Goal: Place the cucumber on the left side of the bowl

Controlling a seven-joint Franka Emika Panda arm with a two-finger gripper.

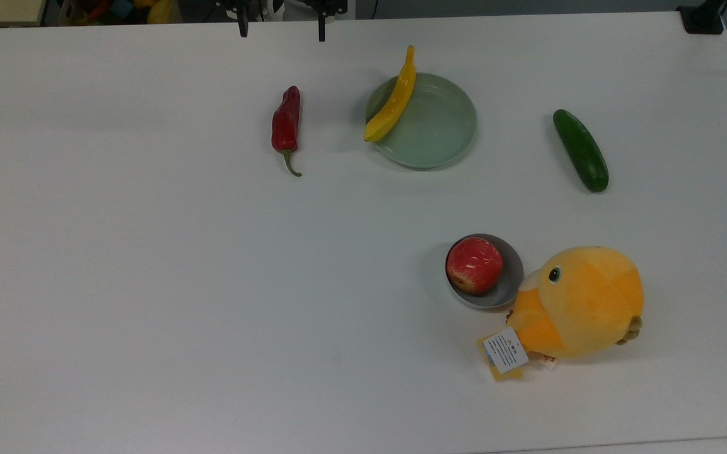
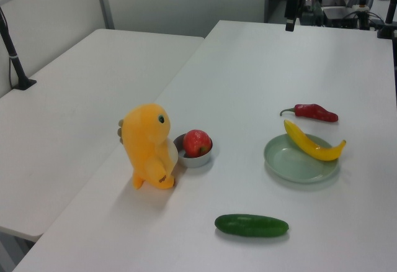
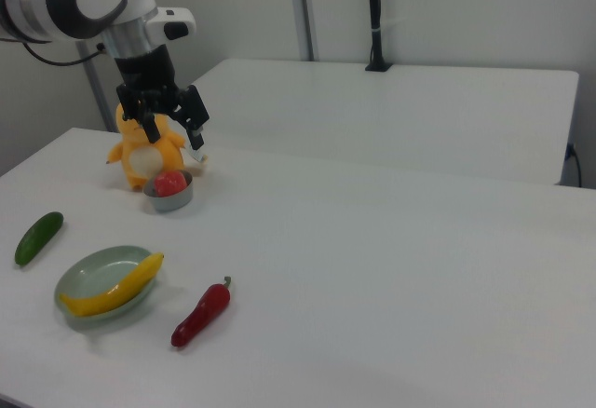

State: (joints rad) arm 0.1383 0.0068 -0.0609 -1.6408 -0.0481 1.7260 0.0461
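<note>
Top view, left to right: a red chili [image 1: 285, 123], a yellow banana [image 1: 393, 99] across a green plate [image 1: 439, 135], the grey bowl [image 1: 507, 287], then the cucumber [image 1: 580, 149] at its one o'clock, well apart. The gripper [image 1: 281, 28], jaws wide and empty, hangs at twelve o'clock; nothing is done yet.

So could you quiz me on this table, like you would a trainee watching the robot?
1. True or false: the dark green elongated cucumber lies inside the pale green round plate.
2. What sits in the small round grey bowl? A) red chili B) red apple C) yellow banana
3. Fill in: the black two-finger gripper is ____, holding nothing.

Key: 1 false, it lies on the bare white table. 2 B, the red apple. 3 open.
</note>
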